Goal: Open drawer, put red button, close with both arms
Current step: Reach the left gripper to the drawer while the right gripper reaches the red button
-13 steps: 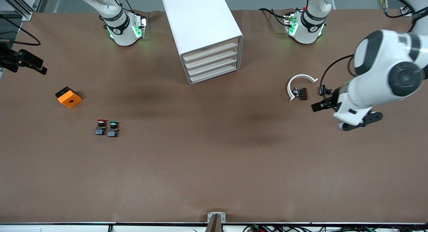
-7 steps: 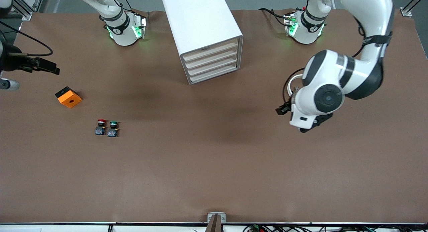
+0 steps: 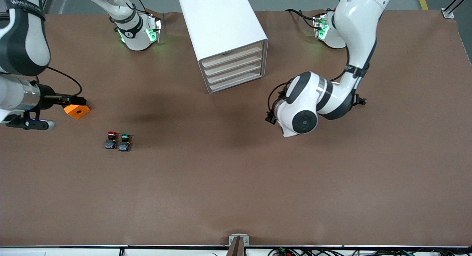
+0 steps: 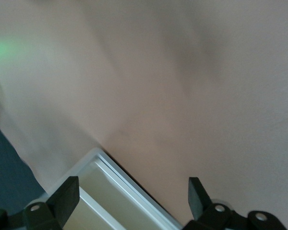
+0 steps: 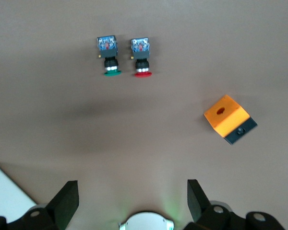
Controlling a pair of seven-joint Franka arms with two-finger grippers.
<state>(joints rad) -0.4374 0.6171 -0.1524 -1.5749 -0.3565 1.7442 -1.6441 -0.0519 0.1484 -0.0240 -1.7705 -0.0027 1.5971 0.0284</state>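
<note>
White drawer cabinet [image 3: 225, 42] fronts face the left gripper [image 4: 129, 196], empty with jaws apart, just beside it; right gripper [image 5: 129, 196], likewise spread, hovers near orange block [image 3: 111, 139].

We see both arms w/ glossy white shells, black bands at the joints and round black caps on the elbows; the left arm [image 3: 313, 104] has thin black cables looping along its wrist, the right arm [image 3: 22, 45] carries a black band w/ white lettering, a silver-grey wrist section and a black cable. Bases glow green w/ small black markings on a dark collar. In wrist views we note black angular fingers [image 4: 65, 199] [image 5: 197, 196] on bodies w/ silver screws.
</note>
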